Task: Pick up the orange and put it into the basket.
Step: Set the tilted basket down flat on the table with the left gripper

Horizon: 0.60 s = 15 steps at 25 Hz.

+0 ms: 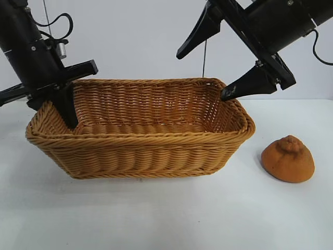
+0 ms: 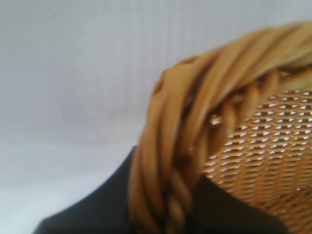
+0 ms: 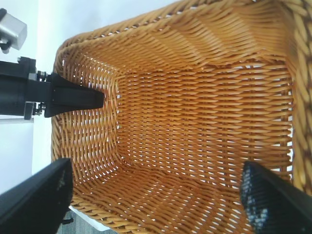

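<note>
Bare tabletop (image 1: 156, 219) fills the foreground, with open room all along the basket's near side. Just beyond it stands the basket (image 1: 140, 151), a long woven wicker tub with flared walls and a thick braided rim; nothing lies on its woven floor, as the right wrist view (image 3: 204, 122) shows down to the bottom. The orange (image 1: 288, 159) sits on the table outside the basket, past its right end and slightly nearer than its rim, apart from the wicker and untouched by either claw.

At the basket's left end the left gripper (image 1: 66, 112) points steeply down with its fingers pinched on the rim, one dark finger inside the wall and the other outside; the left wrist view shows the braided rim (image 2: 185, 146) running between the dark pads (image 2: 97, 209). The same finger shows inside the left wall in the right wrist view (image 3: 73, 100).

Over the basket's far right corner hangs the right gripper (image 1: 208, 65), spread wide and holding nothing, one fingertip (image 1: 231, 92) just above the right rim and the other raised well above the far wall. Beyond the basket there is only a plain pale backdrop.
</note>
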### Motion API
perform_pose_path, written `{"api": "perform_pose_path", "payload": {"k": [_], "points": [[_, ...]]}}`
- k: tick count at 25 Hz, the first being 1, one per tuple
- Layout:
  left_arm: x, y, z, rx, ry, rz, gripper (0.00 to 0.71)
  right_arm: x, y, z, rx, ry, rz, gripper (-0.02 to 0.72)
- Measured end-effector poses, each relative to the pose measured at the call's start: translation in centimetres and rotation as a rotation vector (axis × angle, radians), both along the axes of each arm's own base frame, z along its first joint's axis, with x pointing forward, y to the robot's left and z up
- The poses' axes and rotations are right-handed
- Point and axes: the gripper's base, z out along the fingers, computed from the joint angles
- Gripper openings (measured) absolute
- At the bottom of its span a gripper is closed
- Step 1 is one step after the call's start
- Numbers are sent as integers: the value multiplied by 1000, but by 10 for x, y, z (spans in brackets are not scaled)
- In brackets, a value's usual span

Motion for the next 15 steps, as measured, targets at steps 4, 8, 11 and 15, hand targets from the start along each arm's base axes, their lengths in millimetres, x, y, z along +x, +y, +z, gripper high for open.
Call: {"api": "perform_pose_path", "payload": {"k": [4, 8, 11, 15], "points": [[1, 0, 0, 0, -14, -3, 94, 0, 0, 0, 0, 0, 0, 641], [1, 0, 0, 0, -22, -15, 94, 0, 0, 0, 0, 0, 0, 641], [3, 0, 0, 0, -39, -12, 94, 0, 0, 0, 0, 0, 0, 641], [6, -1, 1, -15, -68, 6, 94, 0, 0, 0, 0, -1, -1, 641]]}}
